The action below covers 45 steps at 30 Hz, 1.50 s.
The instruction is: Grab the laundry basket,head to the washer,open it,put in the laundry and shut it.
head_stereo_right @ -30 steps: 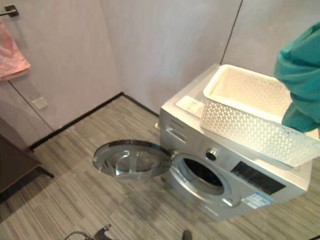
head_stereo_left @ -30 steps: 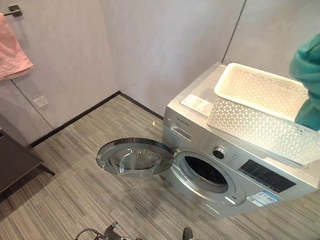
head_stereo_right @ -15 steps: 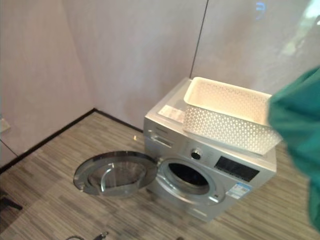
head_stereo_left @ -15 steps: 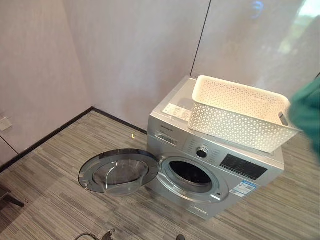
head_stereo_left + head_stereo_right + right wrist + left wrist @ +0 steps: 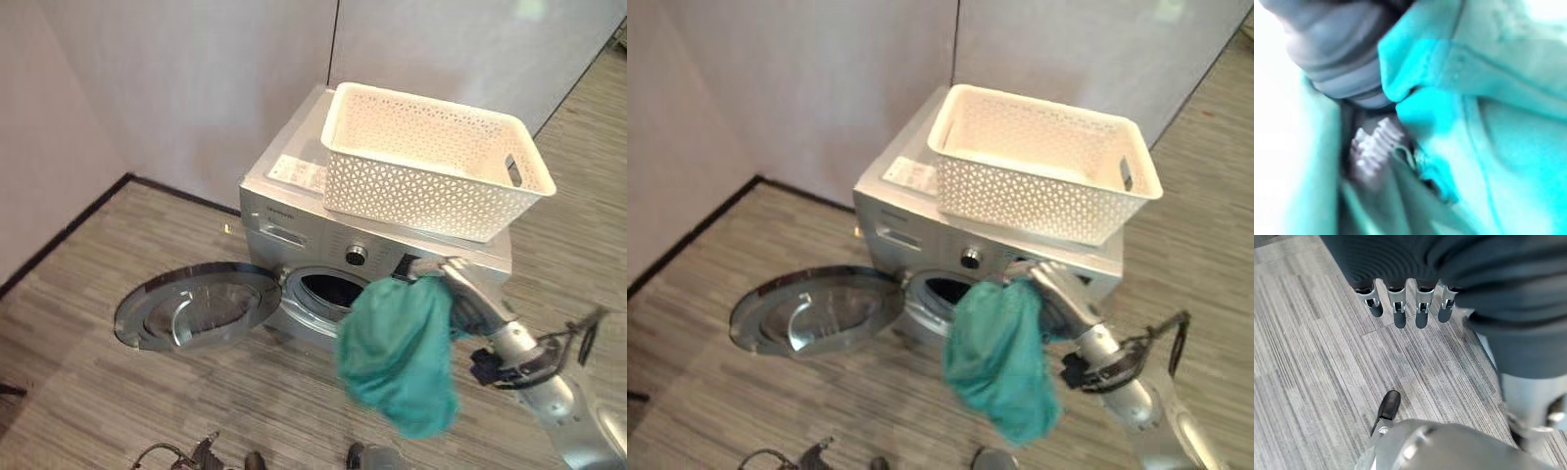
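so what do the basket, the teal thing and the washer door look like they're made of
Basket: cream plastic by the look, matte, walls moulded in an open lattice. Teal garment: soft cloth, hanging in loose folds from the right hand. Washer door: shiny dark ring around a clear pane, probably glass or plastic.

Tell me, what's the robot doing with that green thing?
It's doing laundry. The right hand holds a green cloth, which hangs in front of the washer. The washer's door is swung open, so the cloth probably goes into the drum next. The white basket sits on top of the washer. The left hand hangs open over the floor, holding nothing.
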### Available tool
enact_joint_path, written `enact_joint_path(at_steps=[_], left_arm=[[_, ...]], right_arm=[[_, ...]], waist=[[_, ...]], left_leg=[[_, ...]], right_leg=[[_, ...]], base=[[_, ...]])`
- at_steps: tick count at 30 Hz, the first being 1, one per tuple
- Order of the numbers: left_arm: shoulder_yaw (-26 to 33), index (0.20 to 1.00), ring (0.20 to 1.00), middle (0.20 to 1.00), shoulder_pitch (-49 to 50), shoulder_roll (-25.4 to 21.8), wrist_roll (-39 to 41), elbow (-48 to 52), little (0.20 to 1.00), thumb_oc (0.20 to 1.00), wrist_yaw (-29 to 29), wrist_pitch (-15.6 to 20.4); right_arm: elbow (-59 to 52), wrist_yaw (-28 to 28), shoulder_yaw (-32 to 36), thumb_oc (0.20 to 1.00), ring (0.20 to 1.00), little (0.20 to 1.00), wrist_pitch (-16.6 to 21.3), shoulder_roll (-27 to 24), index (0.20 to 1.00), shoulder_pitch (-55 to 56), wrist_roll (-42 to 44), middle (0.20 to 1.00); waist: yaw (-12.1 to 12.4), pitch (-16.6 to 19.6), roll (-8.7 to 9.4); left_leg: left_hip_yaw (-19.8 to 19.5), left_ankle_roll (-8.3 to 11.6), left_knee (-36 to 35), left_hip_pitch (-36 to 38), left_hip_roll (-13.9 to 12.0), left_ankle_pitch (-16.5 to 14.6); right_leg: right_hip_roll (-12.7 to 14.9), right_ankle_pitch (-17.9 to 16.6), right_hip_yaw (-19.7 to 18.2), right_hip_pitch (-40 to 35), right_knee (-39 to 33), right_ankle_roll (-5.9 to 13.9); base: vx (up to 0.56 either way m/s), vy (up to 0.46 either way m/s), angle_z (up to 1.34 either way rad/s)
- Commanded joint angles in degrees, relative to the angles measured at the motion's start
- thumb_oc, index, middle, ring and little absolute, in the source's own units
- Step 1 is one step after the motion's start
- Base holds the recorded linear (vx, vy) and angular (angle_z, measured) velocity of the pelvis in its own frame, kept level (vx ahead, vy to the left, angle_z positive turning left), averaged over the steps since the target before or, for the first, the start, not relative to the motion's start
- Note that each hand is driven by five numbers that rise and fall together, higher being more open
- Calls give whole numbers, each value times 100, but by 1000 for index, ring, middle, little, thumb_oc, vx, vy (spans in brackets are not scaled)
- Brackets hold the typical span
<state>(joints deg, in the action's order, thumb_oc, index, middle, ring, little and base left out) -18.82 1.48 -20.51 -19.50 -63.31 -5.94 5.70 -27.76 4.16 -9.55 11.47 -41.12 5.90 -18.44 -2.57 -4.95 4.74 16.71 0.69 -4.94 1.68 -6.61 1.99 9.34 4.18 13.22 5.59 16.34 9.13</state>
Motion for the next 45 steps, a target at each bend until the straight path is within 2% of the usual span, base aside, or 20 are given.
enact_joint_path(at_steps=[1,2,3,4,6,7,8,9,11,12,13,14,18,20,22,26,28,30,36,45], left_arm=[[210,1000,1000,1000,-250,-66,424,433,1000,1000,-99,335],[183,1000,1000,1000,-253,-126,472,612,1000,1000,-107,392],[61,1000,1000,1000,-339,-355,557,1137,1000,1000,-132,555],[20,1000,1000,1000,-381,-466,577,1421,1000,1000,-134,634],[-14,1000,1000,1000,-420,-613,578,1750,1000,1000,-134,692],[-73,1000,1000,1000,-481,-714,558,1967,1000,1000,-137,747],[-143,1000,1000,1000,-574,-837,540,2273,1000,1000,-146,816],[-239,1000,1000,1000,-754,-1053,517,2782,1000,1000,-118,888],[-362,1000,1000,1000,-900,-1317,510,3446,1000,1000,-65,1047],[-389,1000,1000,1000,-959,-1465,554,3724,1000,1000,-22,1106],[-518,1000,1000,1000,-1122,-1682,693,4246,1000,1000,137,1220],[-568,1000,1000,1000,-1203,-1800,955,4796,1000,1000,394,1221],[-608,1000,1000,1000,-1247,-1875,1301,5416,1000,1000,660,1163],[-611,1000,1000,1000,-1257,-1940,1321,5558,1000,1000,681,1149],[-1171,1000,1000,1000,-1674,-2296,1102,5871,1000,1000,977,1235],[-1681,1000,1000,1000,-2117,-2078,902,5555,1000,1000,985,1246],[-1690,1000,1000,1000,-2143,-1984,944,5562,1000,1000,963,1218],[-1713,1000,1000,1000,-2167,-1633,1244,5539,1000,1000,948,1127],[-1791,1000,1000,1000,-2126,-1369,1950,6026,1000,1000,1129,982],[-2055,1000,1000,1000,-2247,-924,2024,5895,1000,1000,1285,816]], right_arm=[[84,-9,-36,200,200,200,109,15,200,-616,406,200],[162,-24,-153,200,200,200,96,42,200,-663,445,200],[400,-26,-421,200,200,200,52,80,200,-794,553,200],[483,-35,-494,200,200,200,45,110,200,-815,591,200],[554,-66,-563,200,200,200,62,133,200,-840,611,200],[597,-79,-590,200,200,200,54,143,200,-823,627,200],[635,-117,-610,200,200,200,59,153,200,-800,652,200],[656,-192,-555,200,200,200,64,151,200,-710,646,200],[602,-244,-500,200,200,200,96,106,200,-641,720,200],[593,-238,-522,200,200,200,114,93,200,-685,817,200],[578,-175,-612,200,200,200,186,29,200,-887,1041,200],[601,-143,-596,200,200,200,185,-8,200,-990,1111,200],[539,-225,-383,200,200,200,46,-58,200,-892,953,200],[532,-256,-349,200,200,200,40,-41,200,-915,948,200],[596,-417,-286,200,200,200,-41,19,200,-1084,894,200],[668,-638,-316,200,200,200,-76,159,200,-1322,687,200],[706,-727,-292,200,200,200,-120,199,200,-1377,590,200],[788,-882,-344,200,200,200,-252,315,200,-1606,259,200],[1019,-1033,-347,200,200,200,-508,357,200,-1867,-270,200],[1208,-1173,-258,200,200,200,-676,435,200,-1852,-615,200]], waist=[[219,160,-51],[267,180,-24],[354,214,5],[365,232,22],[377,200,38],[385,212,59],[390,172,72],[377,100,92],[380,39,113],[401,-24,154],[496,-172,218],[431,-208,166],[281,-151,-27],[281,-147,-46],[209,-149,-107],[179,-174,-128],[192,-200,-133],[210,-282,-164],[278,-414,-284],[311,-585,-421]], left_leg=[[21,-438,-6,-313,644,-466],[64,-403,-6,-367,617,-434],[208,-258,-6,-491,485,-318],[168,-171,-6,-508,451,-393],[286,-137,-6,-604,369,-223],[200,-70,-6,-595,345,-302],[190,-14,-6,-646,298,-222],[212,64,-5,-786,204,30],[92,159,36,-887,143,132],[-148,258,77,-962,72,195],[-1005,448,277,-1082,-86,154],[-1502,491,335,-1109,-248,107],[-1343,454,430,-1041,-268,30],[-1355,439,416,-990,-243,-12],[-1284,393,335,-862,-161,-62],[-1175,342,164,-734,-83,-68],[-1155,327,121,-727,-58,-58],[-1137,290,54,-750,-4,-41],[-1185,240,6,-841,91,-1],[-1384,254,-6,-1123,243,127]], right_leg=[[105,-19,-34,-705,-97,9],[110,-10,12,-784,-335,3],[19,62,76,-970,-961,1],[14,112,42,-1072,-1191,59],[-53,5,120,-1119,-1410,22],[-89,115,78,-1218,-1551,27],[-155,212,108,-1282,-1696,-24],[-278,233,249,-1323,-1928,-105],[-315,229,291,-1379,-2055,-111],[-297,217,234,-1356,-2061,-123],[-235,194,132,-1228,-1997,-134],[-215,182,70,-1143,-2004,-129],[-254,246,17,-1221,-2048,-188],[-252,251,-33,-1222,-2042,-195],[-225,280,-150,-1192,-1975,-214],[-187,254,-242,-1137,-1991,-168],[-172,234,-243,-1120,-2006,-156],[-149,199,-265,-1037,-2022,-134],[-110,168,-219,-975,-2052,-133],[-90,178,-35,-863,-2009,-148]], base=[[-103,-230,-16],[-143,-347,-44],[-84,-328,-50],[-54,-264,-48],[-76,-152,-17],[-102,-212,-16],[-119,-229,-13],[-184,-218,-2],[-136,-134,23],[-156,-100,26],[-168,-81,-9],[-129,-57,-36],[34,48,-8],[41,46,16],[24,81,-6],[-10,48,-12],[-27,23,-10],[-61,28,-8],[-41,18,-2],[-46,11,13]])
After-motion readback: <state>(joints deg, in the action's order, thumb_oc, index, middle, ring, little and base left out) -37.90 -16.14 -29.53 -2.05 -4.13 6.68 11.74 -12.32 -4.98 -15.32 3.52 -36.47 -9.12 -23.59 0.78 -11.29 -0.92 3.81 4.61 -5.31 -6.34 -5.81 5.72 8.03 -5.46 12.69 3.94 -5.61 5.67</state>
